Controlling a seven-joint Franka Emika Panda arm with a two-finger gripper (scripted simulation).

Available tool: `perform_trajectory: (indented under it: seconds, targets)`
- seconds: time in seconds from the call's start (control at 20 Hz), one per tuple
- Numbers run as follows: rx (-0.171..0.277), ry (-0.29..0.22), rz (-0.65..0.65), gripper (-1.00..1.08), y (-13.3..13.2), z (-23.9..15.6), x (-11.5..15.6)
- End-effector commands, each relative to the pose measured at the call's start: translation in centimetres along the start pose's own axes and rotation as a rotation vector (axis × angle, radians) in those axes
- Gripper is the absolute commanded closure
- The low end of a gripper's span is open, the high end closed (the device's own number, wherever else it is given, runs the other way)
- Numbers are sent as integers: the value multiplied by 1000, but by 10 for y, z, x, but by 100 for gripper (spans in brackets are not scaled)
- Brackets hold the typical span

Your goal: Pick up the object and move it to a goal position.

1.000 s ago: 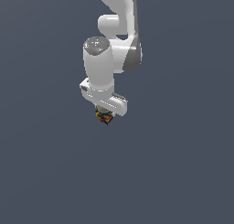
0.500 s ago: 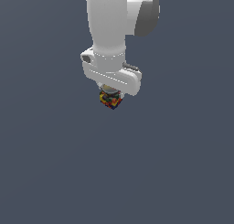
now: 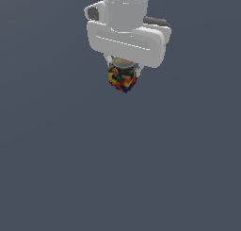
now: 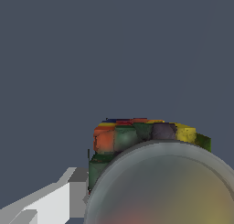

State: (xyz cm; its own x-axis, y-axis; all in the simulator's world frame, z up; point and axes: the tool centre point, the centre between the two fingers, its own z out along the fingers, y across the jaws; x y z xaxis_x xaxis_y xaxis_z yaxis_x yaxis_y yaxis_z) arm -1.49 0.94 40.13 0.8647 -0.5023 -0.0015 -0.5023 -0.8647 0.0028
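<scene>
Exterior view, upper centre of the frame: the white arm (image 3: pixel 126 25) descends from the top edge, its broad wrist housing filling most of the upper middle. Directly beneath the housing sits the claw (image 3: pixel 123 74), of which only short pale stubs show on either side of the load. The object (image 3: pixel 123 79), a small jar-shaped item patched in red, yellow, orange, green and dark blue blocks, hangs just under the housing, slightly above the frame's mid-height and a little right of centre; its grey rim meets the underside of the claw. The claw is set wide about the object, gripping it at the sides, with the lower half of the jar protruding below. Everything around and beneath is a uniform dark grey-blue field, and no shadow or edge marks where the surface lies, so the height of the object above it cannot be told. Wrist view: the object's (image 4: pixel 151 141) round grey rim fills the lower right of the frame, with the coloured blocks visible as a band beyond it; one pale finger (image 4: pixel 50 205) enters from the lower left, lying against the jar's side.
</scene>
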Motion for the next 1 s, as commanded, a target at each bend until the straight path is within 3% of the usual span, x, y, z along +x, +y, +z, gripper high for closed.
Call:
perform_trajectory:
  seconds: [0.0,0.45,0.95]
  targets:
    - [2,2,0,108,-6,-26,-3]
    - [2,2,0,108,-22,-81,-7]
    - [3,2,-1,108,-28,-101,-8]
